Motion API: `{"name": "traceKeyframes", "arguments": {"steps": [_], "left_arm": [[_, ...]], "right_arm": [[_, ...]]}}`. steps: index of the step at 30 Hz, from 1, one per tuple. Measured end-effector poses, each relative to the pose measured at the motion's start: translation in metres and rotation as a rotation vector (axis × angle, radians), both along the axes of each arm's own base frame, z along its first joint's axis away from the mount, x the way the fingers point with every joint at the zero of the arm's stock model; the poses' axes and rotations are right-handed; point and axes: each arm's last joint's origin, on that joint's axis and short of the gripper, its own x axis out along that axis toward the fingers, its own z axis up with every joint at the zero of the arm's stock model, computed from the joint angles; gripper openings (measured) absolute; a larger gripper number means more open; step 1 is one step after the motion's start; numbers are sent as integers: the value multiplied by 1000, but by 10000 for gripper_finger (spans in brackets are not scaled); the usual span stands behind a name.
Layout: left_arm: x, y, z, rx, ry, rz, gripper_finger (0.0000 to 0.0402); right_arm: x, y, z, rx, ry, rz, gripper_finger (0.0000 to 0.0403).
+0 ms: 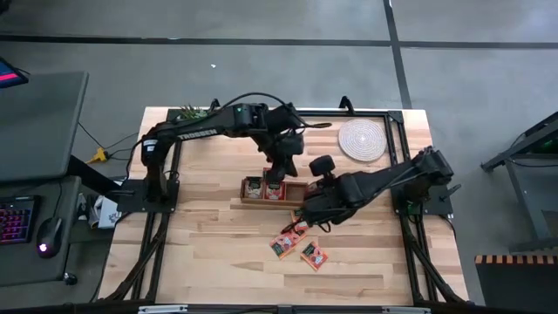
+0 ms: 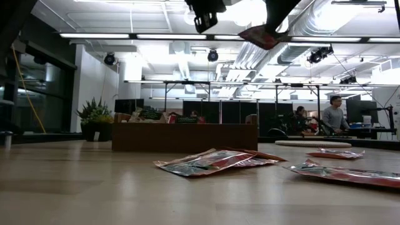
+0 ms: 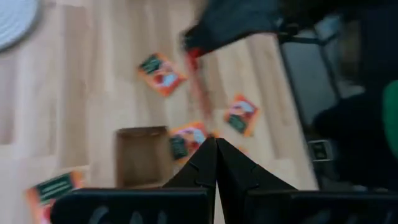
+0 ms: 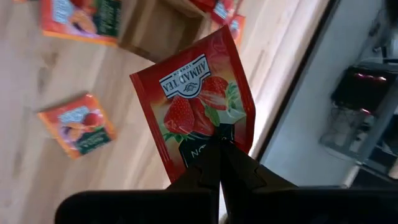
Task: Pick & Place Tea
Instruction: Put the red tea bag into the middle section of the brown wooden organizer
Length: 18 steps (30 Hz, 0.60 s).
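Note:
The tea consists of small orange-red sachets. Two lie in the long wooden box [image 1: 275,189], in its left and middle compartments. Others lie flat on the table [image 1: 218,253] near the front: at least three tea sachets. My right gripper [image 4: 219,146] hangs above the table just right of the box, shut on a red strawberry sachet [image 4: 199,93]. That held sachet [image 2: 262,36] also shows high up in the low view. My left gripper [image 3: 216,149] is shut and empty over the box [image 3: 143,158]. My right gripper pinches the strawberry sachet's edge [image 4: 208,142], the one opposite the printed brand name, between its two fingertips. The fingers slant down from above. The sachet is lifted clear of the table and sticks out tilted beyond the fingertips.
A round pale woven mat [image 1: 361,139] lies at the far right of the table. A small plant [image 1: 190,112] stands at the far left corner. The box's right compartment [image 4: 165,28] is empty. People show in the room behind the table.

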Motion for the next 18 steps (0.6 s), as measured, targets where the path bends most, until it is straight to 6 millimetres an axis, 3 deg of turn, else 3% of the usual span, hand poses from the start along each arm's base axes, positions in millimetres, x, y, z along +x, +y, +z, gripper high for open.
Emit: {"name": "traceKeyframes", "arguments": {"steps": [9, 18], "left_arm": [[4, -1, 4, -65, -46, 8, 25], [10, 1, 0, -80, -25, 77, 148]], "right_arm": [[3, -10, 0, -16, 12, -9, 0], [2, -10, 1, -13, 5, -17, 0]]}}
